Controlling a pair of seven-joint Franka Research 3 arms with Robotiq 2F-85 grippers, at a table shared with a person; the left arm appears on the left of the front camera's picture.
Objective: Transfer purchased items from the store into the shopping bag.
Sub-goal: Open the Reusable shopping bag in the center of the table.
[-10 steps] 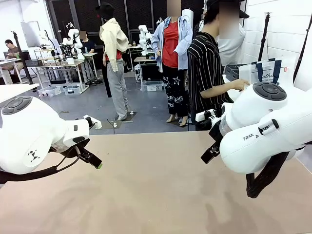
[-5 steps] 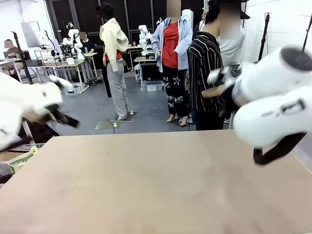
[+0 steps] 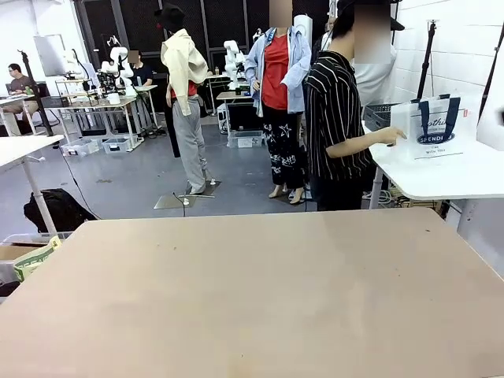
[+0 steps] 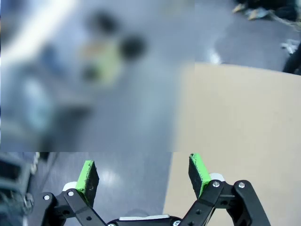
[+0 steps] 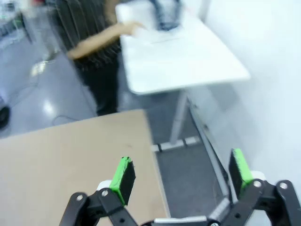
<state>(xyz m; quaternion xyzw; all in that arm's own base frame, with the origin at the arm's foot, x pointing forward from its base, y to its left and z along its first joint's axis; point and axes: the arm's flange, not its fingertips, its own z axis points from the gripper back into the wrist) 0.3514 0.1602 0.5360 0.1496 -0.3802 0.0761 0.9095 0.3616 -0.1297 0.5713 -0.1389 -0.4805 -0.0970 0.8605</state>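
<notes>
Left end effector [image 4: 143,175]: black linkage arms; two bright green pads [image 4: 86,176] on dark backing; round silver pivot screws at the joints; white housing piece low between the links; right end effector [image 5: 182,175]: same build, black links, green pads [image 5: 124,178], silver screws, whitish part at the base; person [image 3: 337,118]: black shirt with thin white vertical stripes, short sleeve ending above the elbow; dark trousers.
</notes>
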